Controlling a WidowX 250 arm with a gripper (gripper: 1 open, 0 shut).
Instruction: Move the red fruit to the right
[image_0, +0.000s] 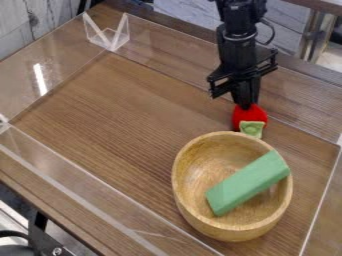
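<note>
The red fruit (250, 120), small and bright red with a bit of green at its front side, sits low at the wooden table just behind the bowl's far rim. My gripper (243, 101) comes down from above almost vertically. Its black fingers are together on the fruit's top, so the upper part of the fruit is hidden by them.
A large wooden bowl (195, 158) with a green rectangular block (247, 183) in it stands right in front of the fruit. Clear plastic walls (40, 70) edge the table at the left, front and right. A clear bracket (106, 33) stands at the back left.
</note>
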